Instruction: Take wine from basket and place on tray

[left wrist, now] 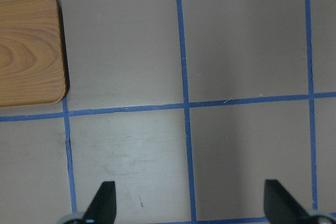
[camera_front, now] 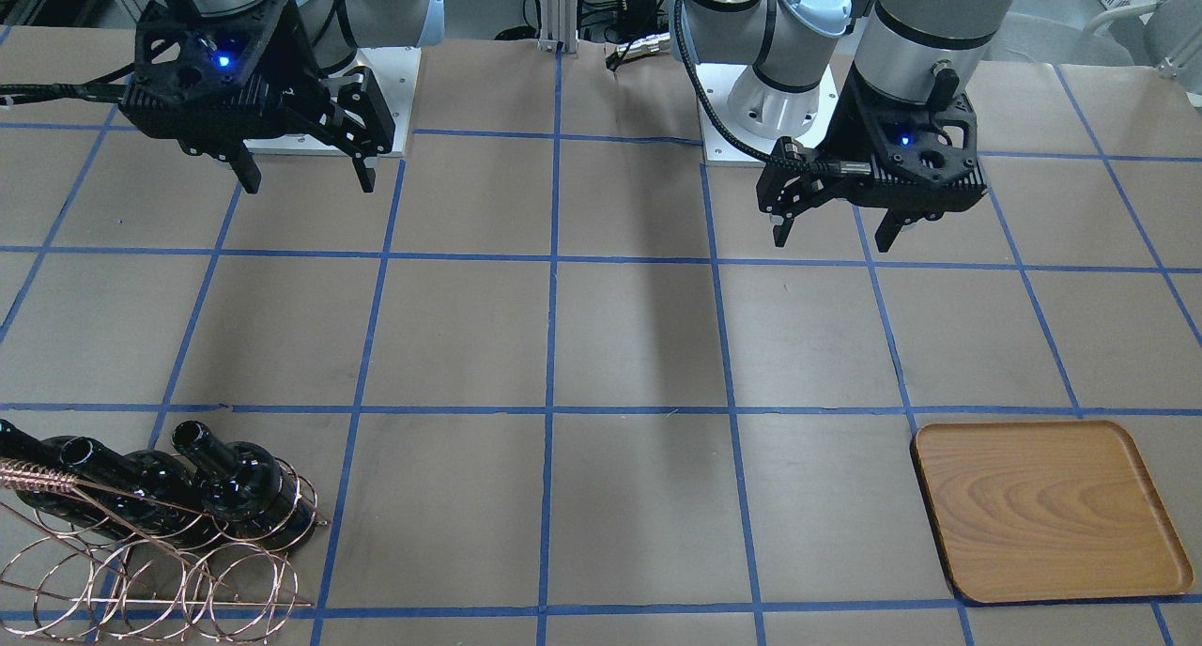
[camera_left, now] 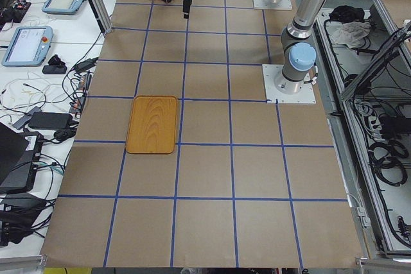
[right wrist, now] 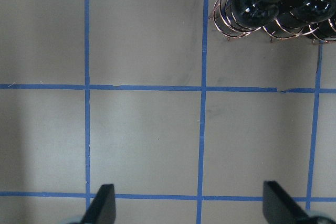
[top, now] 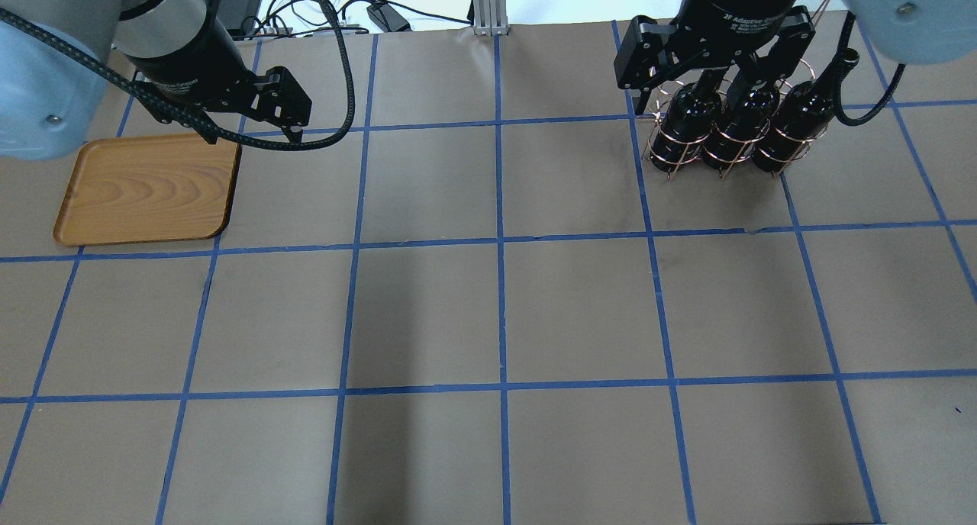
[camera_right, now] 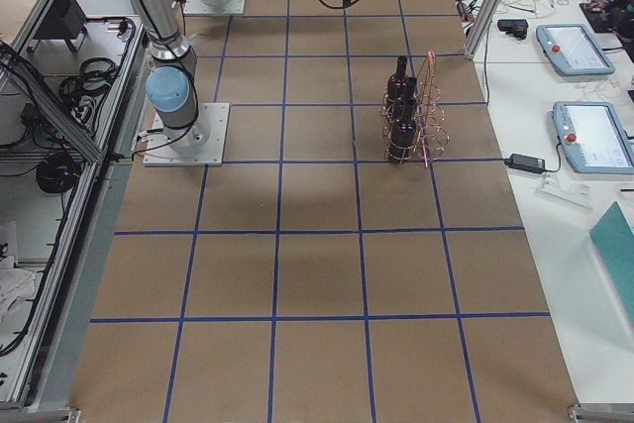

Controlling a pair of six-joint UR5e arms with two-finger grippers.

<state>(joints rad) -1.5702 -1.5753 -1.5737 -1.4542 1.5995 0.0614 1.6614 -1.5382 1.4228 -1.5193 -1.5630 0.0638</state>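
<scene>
Three glossy black wine bottles (top: 736, 124) stand upright side by side in the copper wire basket (top: 672, 157) at the table's far right; they also show in the front-facing view (camera_front: 235, 482) and the right wrist view (right wrist: 252, 3). My right gripper (top: 702, 90) is open and empty, high above the table on the robot's side of the basket (camera_front: 160, 571); it shows in the front-facing view (camera_front: 308, 186) too. The wooden tray (top: 145, 189) lies flat and bare at the far left. My left gripper (top: 252, 136) is open and empty, raised beside the tray's (left wrist: 26, 51) right edge.
The table is brown paper with a blue tape grid (top: 500, 243). The arm bases (camera_front: 385, 92) stand at the robot's edge. Tablets and cables (camera_right: 570, 47) lie on a side bench beyond the table's far edge.
</scene>
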